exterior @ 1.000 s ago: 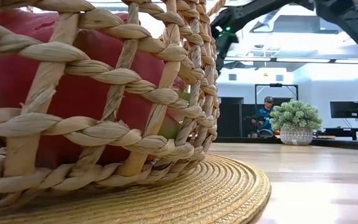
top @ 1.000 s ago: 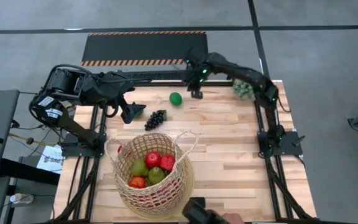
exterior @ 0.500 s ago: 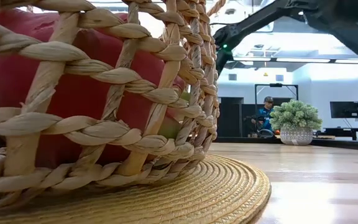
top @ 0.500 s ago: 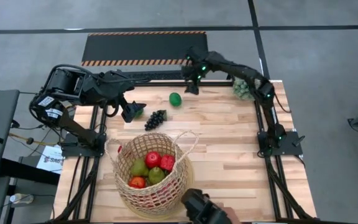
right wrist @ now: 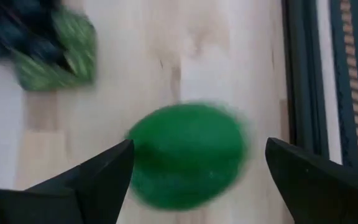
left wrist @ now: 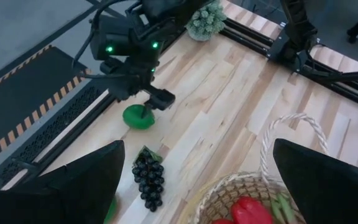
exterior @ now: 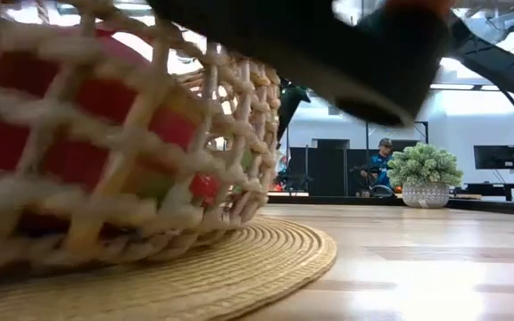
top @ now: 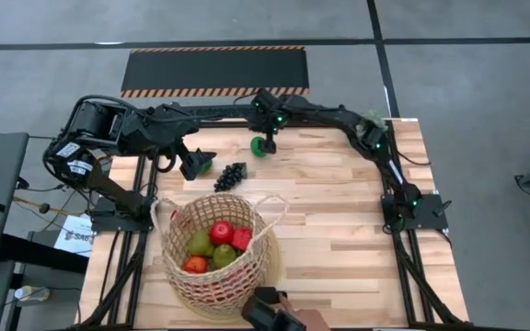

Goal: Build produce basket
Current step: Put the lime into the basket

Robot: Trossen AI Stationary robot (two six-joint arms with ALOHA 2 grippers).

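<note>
Green lime [top: 261, 145] sitting on the bare wood at the far side of the table [top: 339, 211], close to the back edge, well apart from the basket [top: 212, 253]. Right gripper [top: 267, 140] right over it, jaws spread wide, nothing held yet. From the right wrist view, lime [right wrist: 186, 154] sits between the two dark fingers [right wrist: 92, 180], maybe a touch nearer one side. From the left wrist view, looks like the fingertips are down at the top of the lime [left wrist: 138, 116], can't tell if actually touching.

Probably the grab step for this one. To do it well: drop straight down so the fingers straddle the widest part, centre it first, then close gently. Round and smooth, so likely to squirt out or roll toward the back rail if pinched off-centre or too high.

Grape bunch [top: 231, 175] lying just nearer the basket, between lime and basket, still to collect. Left gripper [top: 197, 164] parked beside the grapes, open and empty. Basket near the front edge on its woven mat [exterior: 239, 267], already loaded with red and green fruit [top: 219, 232].
</note>
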